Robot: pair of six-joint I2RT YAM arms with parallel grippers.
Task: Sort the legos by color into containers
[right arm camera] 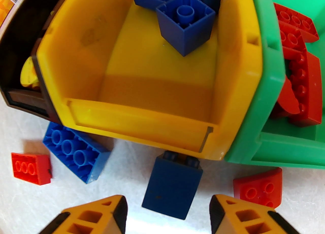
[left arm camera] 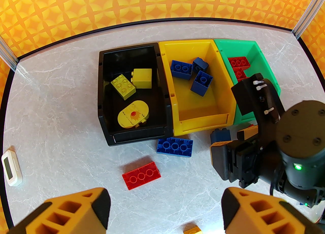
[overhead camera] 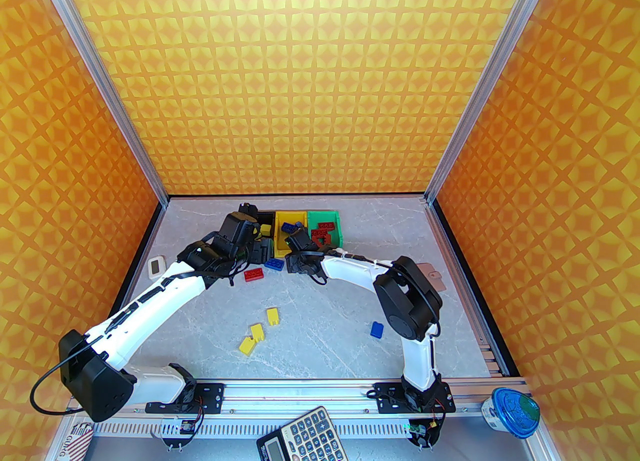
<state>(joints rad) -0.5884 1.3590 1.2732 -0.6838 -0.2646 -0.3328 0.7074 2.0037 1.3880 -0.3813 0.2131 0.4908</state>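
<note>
No legible text; calculator (overhead camera: 302, 436) keys, cup lid (overhead camera: 515, 411) print unreadable.

Three containers (left arm camera: 201, 123) (black, yellow, green)

A grey calculator (overhead camera: 301, 435) lies at the bottom edge and a blue-lidded cup (overhead camera: 514, 411) stands at lower right. At mid-left sits a small white device (overhead camera: 156, 266), perhaps a timer.

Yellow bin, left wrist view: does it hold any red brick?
No: the yellow bin holds three blue bricks and nothing red.
</note>
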